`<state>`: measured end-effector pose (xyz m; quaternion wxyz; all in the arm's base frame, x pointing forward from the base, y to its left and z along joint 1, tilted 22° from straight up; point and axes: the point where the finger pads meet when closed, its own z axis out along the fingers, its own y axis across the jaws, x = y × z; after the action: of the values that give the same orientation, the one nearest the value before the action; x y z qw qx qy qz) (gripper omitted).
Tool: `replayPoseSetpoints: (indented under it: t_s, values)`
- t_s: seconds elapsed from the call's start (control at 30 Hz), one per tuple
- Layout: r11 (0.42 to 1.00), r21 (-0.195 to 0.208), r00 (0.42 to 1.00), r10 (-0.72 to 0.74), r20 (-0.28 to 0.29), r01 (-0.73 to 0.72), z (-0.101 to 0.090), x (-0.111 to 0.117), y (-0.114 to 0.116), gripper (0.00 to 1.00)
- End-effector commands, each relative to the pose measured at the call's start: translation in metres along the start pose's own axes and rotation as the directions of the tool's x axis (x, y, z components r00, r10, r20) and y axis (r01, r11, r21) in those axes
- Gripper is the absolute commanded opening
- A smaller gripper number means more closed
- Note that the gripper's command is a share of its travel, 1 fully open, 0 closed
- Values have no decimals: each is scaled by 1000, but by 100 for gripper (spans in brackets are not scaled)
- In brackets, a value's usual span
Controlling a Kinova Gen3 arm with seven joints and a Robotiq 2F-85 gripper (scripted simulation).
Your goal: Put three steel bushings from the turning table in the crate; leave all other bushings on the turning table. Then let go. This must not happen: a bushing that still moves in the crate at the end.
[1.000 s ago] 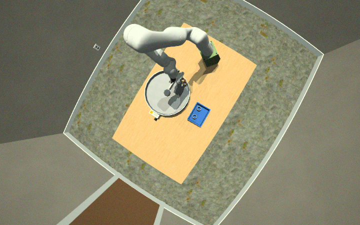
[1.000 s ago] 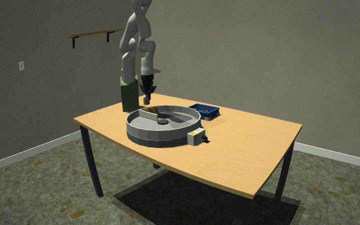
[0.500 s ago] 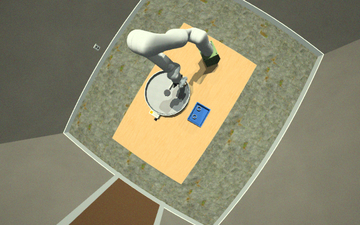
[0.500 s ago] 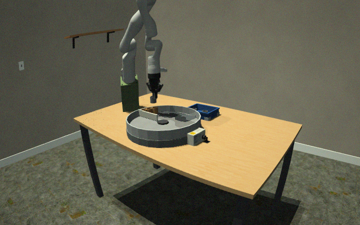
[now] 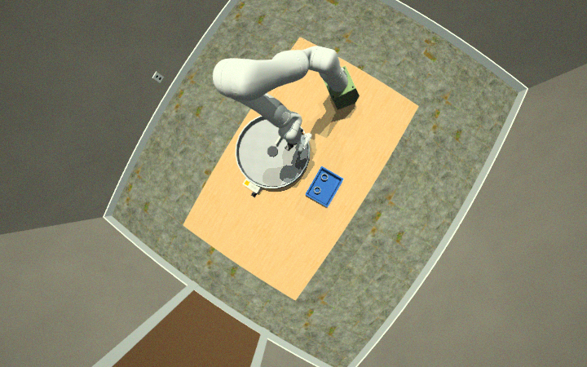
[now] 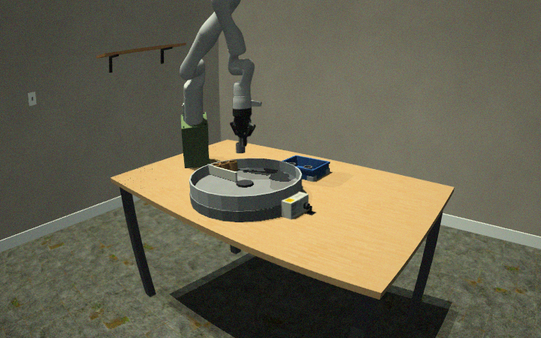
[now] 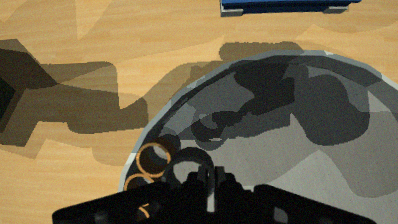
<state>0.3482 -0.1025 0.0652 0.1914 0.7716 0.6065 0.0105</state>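
Over the near part of the turning table (image 5: 259,170) (image 6: 243,203) (image 7: 385,77), as seen from where I stand, the gripper (image 5: 289,147) (image 6: 241,143) (image 7: 210,178) points straight down, its fingers clamped on a dark grey steel bushing (image 6: 240,148) (image 7: 206,156). That bushing hangs upright in the air, above the rim and touching nothing below. The wrist view looks down past the fingertips onto its round mouth, though the black gripper body hides part of it. Copper-coloured bushings (image 6: 229,164) (image 7: 138,160) stand on the turning table, bunched by its wall behind a pale straight divider (image 6: 222,171). I can't make out every one of them, since the gripper covers some from above. A dark round hub (image 5: 272,151) (image 6: 244,183) marks the middle of the disc. Just beside the turning table, on the wooden table (image 5: 259,237) (image 6: 369,222) (image 7: 45,30), sits the blue crate (image 5: 328,190) (image 6: 317,170) (image 7: 290,7). Two steel bushings, one (image 5: 321,177) near a corner and another (image 5: 314,190) along the same side, lie inside it, apart from each other. With a third in the fingers, the crate is one short of its three.
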Motion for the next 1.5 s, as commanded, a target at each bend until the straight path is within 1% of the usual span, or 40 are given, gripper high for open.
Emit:
replayPoseSetpoints:
  t_s: [0.0, 0.33, 0.5, 0.9, 1.07, 1.47]
  values:
    - [999, 0, 999, -39, -10, 39, 1, 20, 7, 0]
    - [999, 0, 999, -39, -10, 39, 1, 20, 7, 0]
    - [999, -1, 999, -38, -10, 38, 0, 69, 26, 0]
    - [999, -1, 999, -38, -10, 38, 0, 69, 26, 0]
    - [999, -2, 999, -38, -10, 38, -1, 118, 45, 0]
    - [999, -2, 999, -38, -10, 38, -1, 118, 45, 0]
